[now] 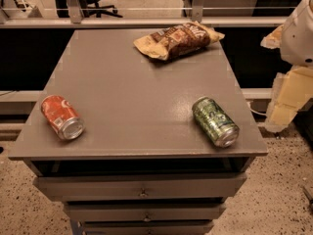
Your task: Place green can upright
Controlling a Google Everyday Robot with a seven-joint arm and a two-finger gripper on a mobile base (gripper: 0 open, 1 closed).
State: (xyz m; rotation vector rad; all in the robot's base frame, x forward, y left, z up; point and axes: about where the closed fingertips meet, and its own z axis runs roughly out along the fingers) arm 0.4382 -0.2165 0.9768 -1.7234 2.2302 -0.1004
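Here we are at the bench (132, 87), and the green can (215, 121) is down on its side near the front right corner of the grey top. Its silver end faces the front edge, angled a little to the right, and the other end points back toward the middle of the bench. Over on the front left lies a red can (62, 117), also on its side with its silver end toward the front, well apart from the green one. At the far edge, right of centre, a crumpled chip bag (178, 39) lies flat. My claw (287, 99) hangs off to the right, beyond the bench's right edge. It looks pale and blocky, is partly cut off by the frame, and is apart from both can and bench. Open or closed? It is open. Above it sits a white rounded part of my arm (301, 33). Under the top, drawers (142, 186) stack down the front, and speckled floor (283, 195) shows around the bench.
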